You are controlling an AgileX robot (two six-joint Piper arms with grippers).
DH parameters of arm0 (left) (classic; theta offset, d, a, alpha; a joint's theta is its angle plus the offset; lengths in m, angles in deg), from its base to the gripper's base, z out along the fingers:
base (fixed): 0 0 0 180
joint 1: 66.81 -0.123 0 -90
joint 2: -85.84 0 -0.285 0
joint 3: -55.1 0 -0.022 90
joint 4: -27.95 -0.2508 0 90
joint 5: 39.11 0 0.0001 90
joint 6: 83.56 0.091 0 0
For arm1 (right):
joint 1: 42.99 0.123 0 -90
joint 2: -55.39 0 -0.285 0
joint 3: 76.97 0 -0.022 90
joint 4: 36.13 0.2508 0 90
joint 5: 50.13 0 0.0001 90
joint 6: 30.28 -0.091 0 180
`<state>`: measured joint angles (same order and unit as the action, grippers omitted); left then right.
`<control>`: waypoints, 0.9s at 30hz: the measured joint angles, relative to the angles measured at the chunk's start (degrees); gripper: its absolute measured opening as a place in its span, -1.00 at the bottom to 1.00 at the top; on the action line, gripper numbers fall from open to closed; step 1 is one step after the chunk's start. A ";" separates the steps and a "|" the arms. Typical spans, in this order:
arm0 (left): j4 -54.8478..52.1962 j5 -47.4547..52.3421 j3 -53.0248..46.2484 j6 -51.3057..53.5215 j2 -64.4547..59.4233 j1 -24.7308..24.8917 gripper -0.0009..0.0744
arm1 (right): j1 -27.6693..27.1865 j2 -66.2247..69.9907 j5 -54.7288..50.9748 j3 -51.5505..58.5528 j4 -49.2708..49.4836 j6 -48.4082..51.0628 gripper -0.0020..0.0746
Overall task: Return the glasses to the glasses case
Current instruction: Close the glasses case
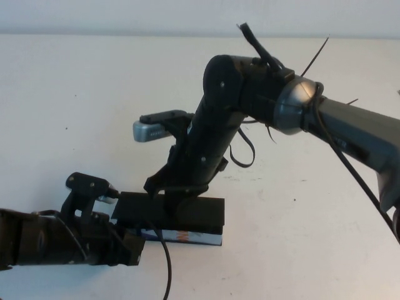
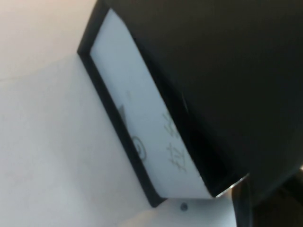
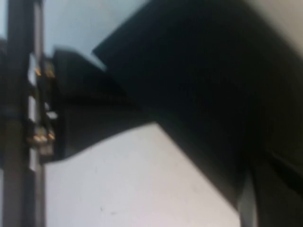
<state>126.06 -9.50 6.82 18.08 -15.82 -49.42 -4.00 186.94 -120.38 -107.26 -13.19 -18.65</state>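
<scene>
The glasses case (image 1: 209, 211) is a flat black box lying near the table's front middle, lid not quite shut, with its white printed side (image 1: 187, 237) facing me. The left wrist view fills with that white side (image 2: 142, 127) and the black lid (image 2: 218, 66). My right gripper (image 1: 179, 201) reaches down from the right and rests on the lid's left half; the lid (image 3: 199, 80) looms dark in the right wrist view. My left gripper (image 1: 128, 242) is low at the case's left end, touching or nearly touching it. The glasses are out of view.
The white table (image 1: 300, 237) spreads around the case, with its far edge at the back wall. The right arm (image 1: 350, 134) crosses from the right above the table. A black cable (image 1: 166, 265) hangs down in front of the case.
</scene>
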 joint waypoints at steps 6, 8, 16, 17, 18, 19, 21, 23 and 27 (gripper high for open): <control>0.00 0.00 0.00 0.00 0.00 0.00 -0.98 | 0.56 0.00 0.11 2.37 -0.44 0.00 -0.98; 0.00 0.34 0.00 0.00 0.00 0.00 -0.98 | 0.56 -0.24 0.11 2.37 -0.81 0.00 -0.98; 0.00 1.14 0.00 -0.96 0.00 0.00 -0.98 | 0.56 -0.29 0.11 2.37 -2.02 0.00 -0.98; -0.13 1.24 0.00 -1.30 0.00 0.00 -0.98 | 0.56 0.03 0.11 2.37 -2.02 0.00 -0.98; -0.34 1.24 0.00 -1.69 0.00 0.00 -0.98 | 0.56 0.55 0.11 2.37 -2.02 0.00 -0.98; -0.46 1.36 0.00 -1.85 0.00 0.00 -0.98 | 0.56 1.03 0.11 2.37 -2.02 0.00 -0.98; -0.60 1.88 0.00 -2.07 0.00 0.00 -0.98 | 0.56 1.17 0.11 2.37 -1.75 0.00 -0.98; -0.60 2.67 0.00 -2.18 0.00 0.00 -0.98 | 0.56 1.17 0.11 2.37 -1.75 0.00 -0.98; -1.59 3.75 0.00 -3.19 0.00 0.00 -0.98 | 0.56 1.07 0.11 2.37 -1.75 0.00 -0.98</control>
<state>124.47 -5.75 6.82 14.89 -15.82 -49.42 -3.45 188.01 -120.26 -104.89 -14.94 -18.65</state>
